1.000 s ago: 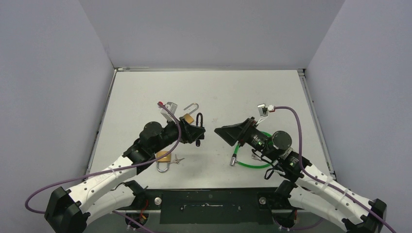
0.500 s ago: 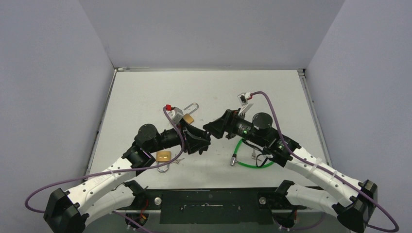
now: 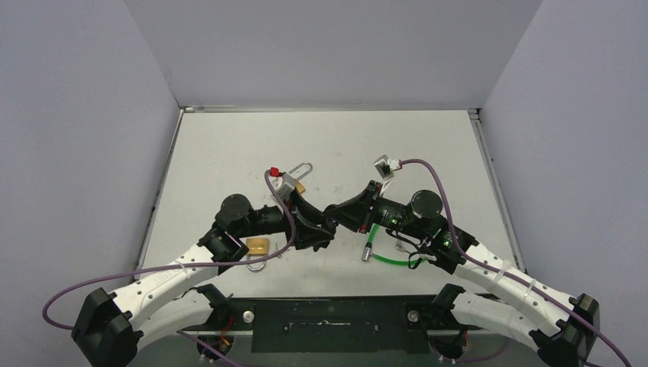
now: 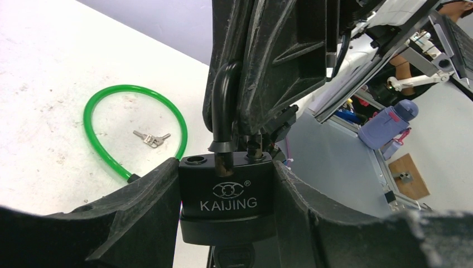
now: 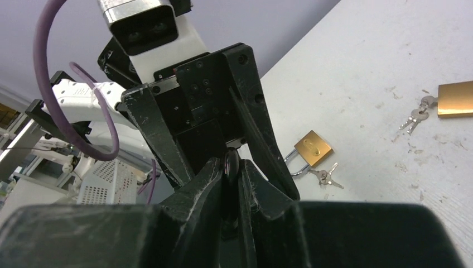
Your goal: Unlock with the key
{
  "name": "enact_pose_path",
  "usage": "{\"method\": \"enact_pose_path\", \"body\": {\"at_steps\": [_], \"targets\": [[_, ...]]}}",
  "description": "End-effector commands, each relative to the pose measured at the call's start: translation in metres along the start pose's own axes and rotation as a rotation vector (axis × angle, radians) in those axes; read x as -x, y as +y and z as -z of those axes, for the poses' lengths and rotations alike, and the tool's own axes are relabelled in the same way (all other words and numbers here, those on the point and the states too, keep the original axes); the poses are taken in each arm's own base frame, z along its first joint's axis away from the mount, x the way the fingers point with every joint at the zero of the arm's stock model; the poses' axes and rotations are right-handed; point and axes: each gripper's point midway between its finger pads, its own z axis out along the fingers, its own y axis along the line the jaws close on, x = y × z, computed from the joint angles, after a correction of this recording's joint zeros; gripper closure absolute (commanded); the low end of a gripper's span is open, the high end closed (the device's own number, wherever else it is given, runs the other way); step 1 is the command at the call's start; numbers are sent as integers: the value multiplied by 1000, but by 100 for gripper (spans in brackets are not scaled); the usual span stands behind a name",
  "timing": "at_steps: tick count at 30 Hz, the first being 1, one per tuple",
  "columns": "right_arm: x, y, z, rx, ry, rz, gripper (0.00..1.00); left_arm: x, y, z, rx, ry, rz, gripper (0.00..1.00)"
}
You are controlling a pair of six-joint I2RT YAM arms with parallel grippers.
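White scuffed table [image 3: 229, 145]; left tool [image 3: 319, 229] clamps boxy black padlock [image 4: 226, 194], right tool [image 5: 231, 168] pinches curved shackle [image 4: 219, 106]

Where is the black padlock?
Mid-table in the top view, left of the green cable lock: the black padlock sits clamped in the left gripper, while the right gripper pinches its shackle.

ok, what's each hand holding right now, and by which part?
The left hand grips the black padlock by the sides of its body. The right hand is pinched on that padlock's shackle, above the body.
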Motion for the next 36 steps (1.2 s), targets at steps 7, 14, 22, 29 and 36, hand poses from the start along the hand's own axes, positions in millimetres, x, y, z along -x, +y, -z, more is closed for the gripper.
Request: {"method": "enact_pose_path", "body": {"at_steps": [7, 14, 22, 29, 36], "targets": [[42, 4, 6, -5, -168, 115, 100, 29, -1, 3, 66, -69, -90, 3], [34, -54, 0, -272, -137, 49, 100, 29, 40, 23, 327, -130, -82, 3], [8, -138, -14, -443, -60, -149, 100, 22, 87, 50, 633, -133, 4, 3], [0, -201, -21, -547, -29, -263, 100, 8, 99, 46, 652, -111, 66, 3], [3, -260, -31, -614, -13, -379, 100, -5, 106, 42, 651, -97, 127, 3]]}}
